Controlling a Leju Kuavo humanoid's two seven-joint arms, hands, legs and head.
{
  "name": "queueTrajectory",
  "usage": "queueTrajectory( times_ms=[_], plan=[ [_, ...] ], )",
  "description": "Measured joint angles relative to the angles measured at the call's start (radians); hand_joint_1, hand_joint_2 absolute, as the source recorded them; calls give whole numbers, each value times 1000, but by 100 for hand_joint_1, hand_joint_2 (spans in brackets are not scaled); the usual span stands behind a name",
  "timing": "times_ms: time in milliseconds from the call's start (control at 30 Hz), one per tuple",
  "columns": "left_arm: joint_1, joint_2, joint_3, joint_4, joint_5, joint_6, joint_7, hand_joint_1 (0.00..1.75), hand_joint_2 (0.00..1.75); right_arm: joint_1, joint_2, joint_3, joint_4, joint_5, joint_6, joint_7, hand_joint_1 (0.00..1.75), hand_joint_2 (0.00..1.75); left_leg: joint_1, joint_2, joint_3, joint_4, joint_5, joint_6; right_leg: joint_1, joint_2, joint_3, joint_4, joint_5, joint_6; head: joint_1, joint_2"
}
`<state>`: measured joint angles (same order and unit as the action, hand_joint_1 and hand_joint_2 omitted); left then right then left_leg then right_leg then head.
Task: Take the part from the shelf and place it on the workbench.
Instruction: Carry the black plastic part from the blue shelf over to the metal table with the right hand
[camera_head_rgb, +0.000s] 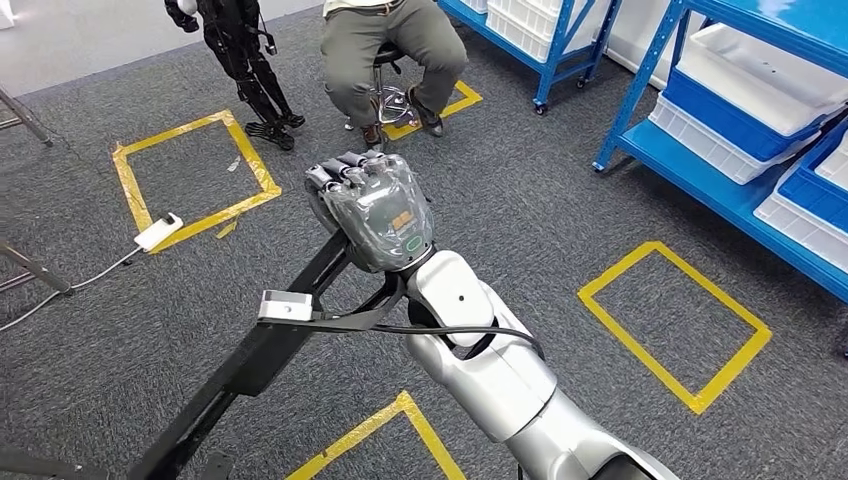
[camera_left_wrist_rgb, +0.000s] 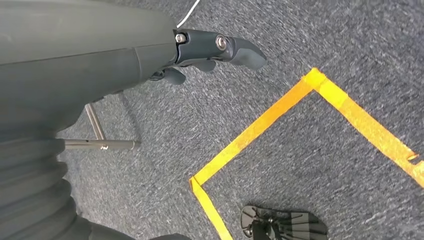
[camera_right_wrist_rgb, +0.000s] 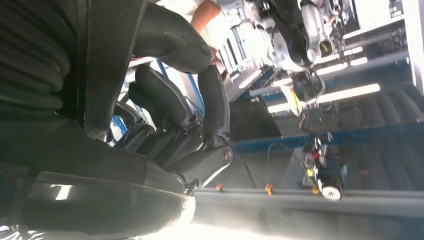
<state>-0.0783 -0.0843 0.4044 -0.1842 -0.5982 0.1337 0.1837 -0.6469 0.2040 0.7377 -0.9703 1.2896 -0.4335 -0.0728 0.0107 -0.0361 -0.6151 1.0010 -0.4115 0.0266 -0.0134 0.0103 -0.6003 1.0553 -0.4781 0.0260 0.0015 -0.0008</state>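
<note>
The part (camera_head_rgb: 245, 365) is a long black bar. It slants from my right hand (camera_head_rgb: 372, 208) down toward the lower left of the head view, above the carpet. My right hand is raised in front of me with its fingers curled around the bar's upper end. In the right wrist view the dark fingers (camera_right_wrist_rgb: 165, 100) wrap a flat black bar (camera_right_wrist_rgb: 107, 55). My left hand (camera_left_wrist_rgb: 210, 55) hangs over the floor, thumb out, holding nothing.
A blue shelf (camera_head_rgb: 720, 190) with white and blue bins stands at the right. Yellow tape squares (camera_head_rgb: 675, 325) mark the grey carpet. A person sits on a stool (camera_head_rgb: 385, 60) ahead, beside a standing black robot (camera_head_rgb: 245, 60). A white power strip (camera_head_rgb: 158, 232) lies at the left.
</note>
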Motion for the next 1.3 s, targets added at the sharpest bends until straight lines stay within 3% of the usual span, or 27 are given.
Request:
queueTrajectory(
  times_ms=[67, 167, 233, 300, 333, 367, 400, 467, 533, 667, 700, 767, 833, 867, 900, 967, 1033, 1133, 1200, 1233, 1300],
  plan=[
    [-2, 1, 0, 0, -1, 2, 3, 0, 175, 4, -2, -3, -9, 3, -1, 3, 175, 175, -2, -5, -4, 2, 0, -11, 1, 5, 19, -41, 17, -7, -1, 0],
    [2, 3, 0, 0, -6, 3, 6, 0, 175, 10, -1, -5, -19, 10, -1, 3, 175, 175, 7, 3, -11, 17, -12, -28, -3, 0, 21, -45, 25, -25, -2, 0],
    [2, 4, -1, 0, -13, 3, 9, 0, 175, 12, 0, -5, -24, 19, -2, 4, 175, 175, 11, 18, -47, 97, -61, -38, -6, -6, 25, -49, 26, -37, -5, 0],
    [3, 4, -2, 0, -19, 2, 11, 0, 175, 19, -1, -6, -25, 24, -5, 5, 175, 175, 12, 24, -111, 232, -123, -45, -3, -14, 26, -48, 24, -43, -7, 0],
    [3, 4, -3, 0, -21, 1, 11, 0, 175, 25, -2, -7, -25, 24, -7, 5, 175, 175, 12, 25, -135, 280, -136, -47, -1, -18, 27, -48, 23, -43, -7, 0],
    [3, 5, -4, 0, -23, 0, 11, 0, 175, 31, -3, -8, -25, 24, -9, 5, 175, 175, 12, 27, -142, 291, -130, -48, 0, -22, 27, -48, 22, -44, -7, 0],
    [3, 5, -5, 0, -26, -1, 11, 0, 175, 36, -4, -9, -25, 24, -11, 5, 175, 175, 13, 30, -128, 261, -106, -47, 1, -25, 29, -48, 22, -44, -7, 0],
    [-1, 7, -7, -1, -32, -2, 11, 0, 175, 41, -5, -9, -25, 24, -14, 5, 175, 175, 11, 45, -57, 123, -42, -43, 3, -29, 31, -47, 20, -43, -7, 0],
    [-8, 8, -8, -2, -35, -1, 11, 0, 175, 43, -7, -11, -25, 28, -18, 5, 175, 175, 5, 55, -8, 27, -12, -34, 10, -33, 30, -47, 17, -39, -6, 0],
    [-13, 8, -8, -2, -37, 0, 13, 0, 175, 50, -10, -15, -26, 37, -25, 8, 175, 175, 0, 44, -1, 4, -6, -10, 14, -40, 23, -40, 7, -22, -4, 0],
    [-14, 8, -8, -2, -37, 0, 14, 0, 175, 51, -11, -18, -26, 38, -26, 9, 175, 175, 2, 41, 1, 0, -3, -2, 14, -36, 12, -15, -7, -21, -4, 0],
    [-16, 7, -8, -2, -37, 1, 16, 0, 175, 54, -17, -22, -27, 40, -27, 10, 175, 175, 4, 35, 2, -4, 0, 8, 13, -23, -41, 102, -62, -27, 0, 0],
    [-15, 7, -8, -2, -39, 1, 18, 0, 175, 62, -24, -25, -27, 42, -28, 12, 175, 175, 4, 25, 1, -3, 0, 10, 12, -18, -105, 233, -109, -29, 2, 0],
    [-14, 6, -8, -2, -39, 1, 19, 0, 175, 65, -27, -25, -27, 43, -28, 12, 175, 175, 3, 19, 0, -3, 0, 11, 11, -17, -118, 256, -112, -24, 3, 0],
    [-13, 5, -8, -2, -41, 1, 20, 0, 175, 67, -29, -26, -27, 44, -28, 12, 175, 175, 3, 13, 1, -3, 1, 10, 10, -16, -109, 235, -99, -16, 3, 0],
    [-12, 2, -8, -2, -45, 1, 20, 0, 175, 68, -31, -26, -27, 47, -28, 12, 175, 175, 3, 1, 3, -2, 1, 8, 6, -7, -42, 96, -41, -1, 4, 0],
    [-12, 0, -8, -2, -49, 1, 20, 0, 175, 68, -31, -26, -27, 50, -28, 12, 175, 175, -1, -10, 1, 1, 0, 1, 3, 6, 15, -21, 4, 0, 3, 0],
    [-9, 0, -8, -2, -52, -1, 18, 0, 175, 67, -29, -27, -27, 55, -29, 12, 175, 175, 1, -17, -3, 1, 1, -17, 4, 5, 25, -46, 18, -17, 2, 0],
    [-9, 0, -8, -2, -55, 0, 17, 0, 175, 66, -24, -27, -28, 57, -29, 12, 175, 175, 6, -4, -15, 25, -17, -28, 0, -1, 28, -50, 23, -31, 1, 0],
    [-9, 0, -9, -2, -57, 0, 17, 0, 175, 66, -21, -27, -28, 58, -29, 13, 175, 175, 7, 6, -33, 66, -42, -33, -3, -4, 30, -52, 24, -37, -1, 0],
    [-11, -1, -11, -2, -60, 1, 16, 0, 175, 66, -19, -27, -29, 60, -29, 14, 175, 175, 10, 22, -96, 198, -109, -42, -1, -12, 31, -52, 23, -44, -4, 0]
  ],
)
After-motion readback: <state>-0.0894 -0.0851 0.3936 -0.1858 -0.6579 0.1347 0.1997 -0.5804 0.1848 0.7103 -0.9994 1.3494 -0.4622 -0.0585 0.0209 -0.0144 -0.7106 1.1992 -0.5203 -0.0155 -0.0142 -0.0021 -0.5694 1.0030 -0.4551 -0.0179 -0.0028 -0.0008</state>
